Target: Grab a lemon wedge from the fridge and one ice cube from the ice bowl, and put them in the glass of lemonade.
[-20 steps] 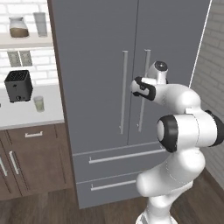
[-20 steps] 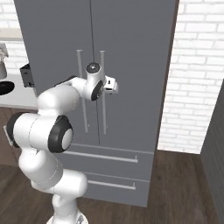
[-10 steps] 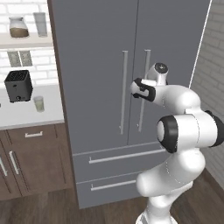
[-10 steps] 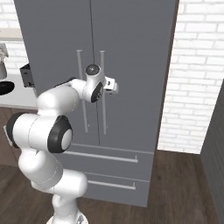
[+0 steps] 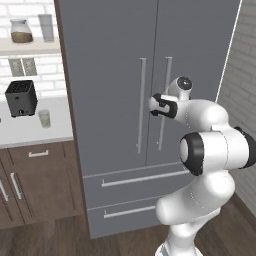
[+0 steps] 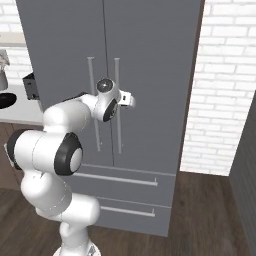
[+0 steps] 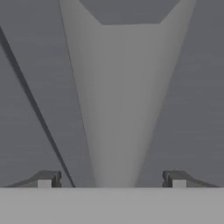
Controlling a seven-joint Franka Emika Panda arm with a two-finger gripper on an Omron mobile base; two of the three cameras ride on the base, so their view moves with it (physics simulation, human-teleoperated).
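The fridge (image 5: pixel 110 65) is the largest thing here: a tall matte grey slab with two flat doors meeting at a thin dark seam, and two shallow drawers below, each crossed by a slim horizontal silver bar. Each door carries a long, round, vertical silver bar handle. The right door's handle (image 5: pixel 163 102) stands just beside the left door's handle (image 5: pixel 141 105), one on either side of the seam.

To the fridge's left runs a pale desk (image 5: pixel 30 131) over dark brown wooden cabinets with small silver pulls. On it sits a boxy black toaster (image 5: pixel 21 97) and, just beside it, the glass of lemonade (image 5: pixel 45 118), a small clear tumbler of pale yellow-green liquid. Above, a shelf holds a rounded jar of brown stuff (image 5: pixel 21 31) and a taller clear grey glass (image 5: pixel 46 26). In the right base view, the rim of the black ice bowl (image 6: pixel 6 100) shows at the left edge of the desk.

The hand (image 7: pixel 111 178) is up against the right door's handle, its two small dark fingertips (image 7: pixel 46 178) standing wide on either side of the smooth grey bar. They look released rather than clamped, though at this close range I can't say whether either pad touches the metal.
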